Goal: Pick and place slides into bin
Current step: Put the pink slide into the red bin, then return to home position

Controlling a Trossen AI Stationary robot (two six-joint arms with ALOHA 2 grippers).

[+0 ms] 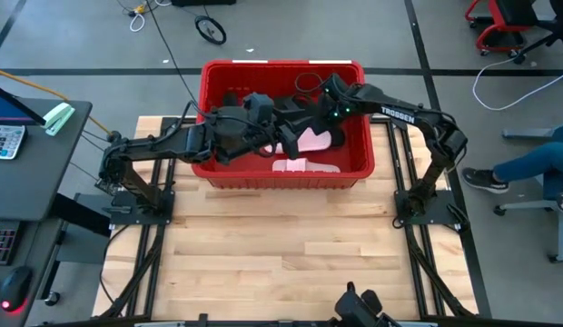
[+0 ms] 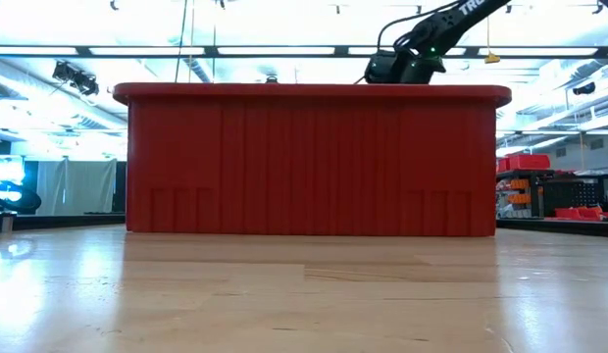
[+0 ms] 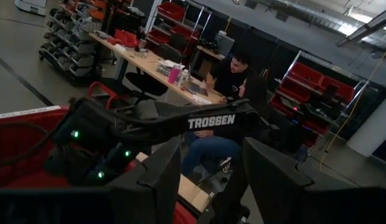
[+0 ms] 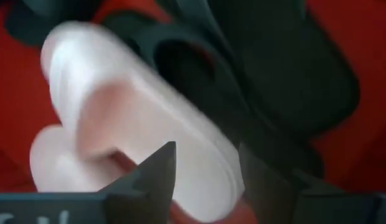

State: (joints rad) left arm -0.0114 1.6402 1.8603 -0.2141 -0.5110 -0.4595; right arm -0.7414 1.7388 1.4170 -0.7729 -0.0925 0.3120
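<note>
A large red bin (image 1: 283, 174) at the table's far edge already holds the pale pink slides (image 1: 309, 141) and black slides (image 4: 286, 68), while both arms reach over it, the right gripper (image 4: 205, 162) spread open and empty just above a pink slide, the left gripper (image 3: 208, 180) open and empty too.

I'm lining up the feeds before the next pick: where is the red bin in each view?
High view: the red bin sits at top centre, both arms reaching over it.
Low view: its front wall fills the middle.
Left wrist view: only a strip of rim and wall at the left edge.
Right wrist view: its red floor shows behind the sandals.
Shared landmark: the right arm.
</note>
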